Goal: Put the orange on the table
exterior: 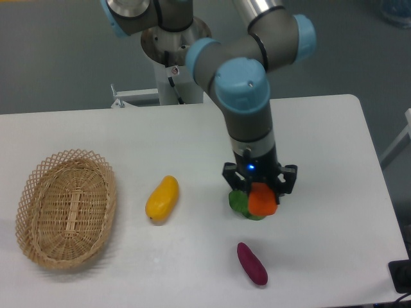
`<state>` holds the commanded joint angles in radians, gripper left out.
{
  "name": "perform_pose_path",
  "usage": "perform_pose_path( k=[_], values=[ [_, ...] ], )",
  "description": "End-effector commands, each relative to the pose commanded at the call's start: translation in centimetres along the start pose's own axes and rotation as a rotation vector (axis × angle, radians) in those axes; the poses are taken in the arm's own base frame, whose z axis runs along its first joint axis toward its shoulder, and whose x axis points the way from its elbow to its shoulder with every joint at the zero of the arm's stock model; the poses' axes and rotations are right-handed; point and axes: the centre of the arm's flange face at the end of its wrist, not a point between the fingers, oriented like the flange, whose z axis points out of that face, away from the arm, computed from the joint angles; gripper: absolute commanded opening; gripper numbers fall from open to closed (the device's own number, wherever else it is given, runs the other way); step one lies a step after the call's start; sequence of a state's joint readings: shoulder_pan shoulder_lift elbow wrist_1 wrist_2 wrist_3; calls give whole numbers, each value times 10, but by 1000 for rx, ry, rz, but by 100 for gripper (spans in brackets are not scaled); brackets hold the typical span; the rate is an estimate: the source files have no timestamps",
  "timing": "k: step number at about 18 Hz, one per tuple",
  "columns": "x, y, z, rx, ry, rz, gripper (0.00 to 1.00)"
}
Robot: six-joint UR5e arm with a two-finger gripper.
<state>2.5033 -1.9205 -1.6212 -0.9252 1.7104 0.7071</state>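
Observation:
The orange (262, 201) is small, round and bright reddish-orange. It sits between the fingers of my gripper (260, 196), right of the middle of the white table (321, 141). The gripper points straight down and is shut on the orange, holding it well above the tabletop. A green round thing (239, 203) lies on the table below the orange, partly hidden under the gripper.
A yellow-orange mango-like fruit (162, 199) lies left of the gripper. A purple oblong vegetable (252, 263) lies near the front edge. An oval wicker basket (66, 206) stands at the far left. The arm's base is behind the table's back edge.

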Motion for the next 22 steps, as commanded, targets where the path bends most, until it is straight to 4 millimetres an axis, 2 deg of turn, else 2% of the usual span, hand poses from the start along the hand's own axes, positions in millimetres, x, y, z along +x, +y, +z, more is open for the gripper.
perform_pose_path(
  k=[3, 5, 9, 12, 18, 22],
  values=[
    [-18, 18, 33, -34, 12, -11, 55],
    [-30, 26, 67, -64, 30, -41, 55],
    [-48, 37, 93, -88, 54, -77, 55],
    [-59, 44, 124, -118, 80, -96, 55],
    [-59, 43, 142, -133, 95, -88, 55],
    [-58, 42, 144, -135, 97, -86, 55]
  ],
)
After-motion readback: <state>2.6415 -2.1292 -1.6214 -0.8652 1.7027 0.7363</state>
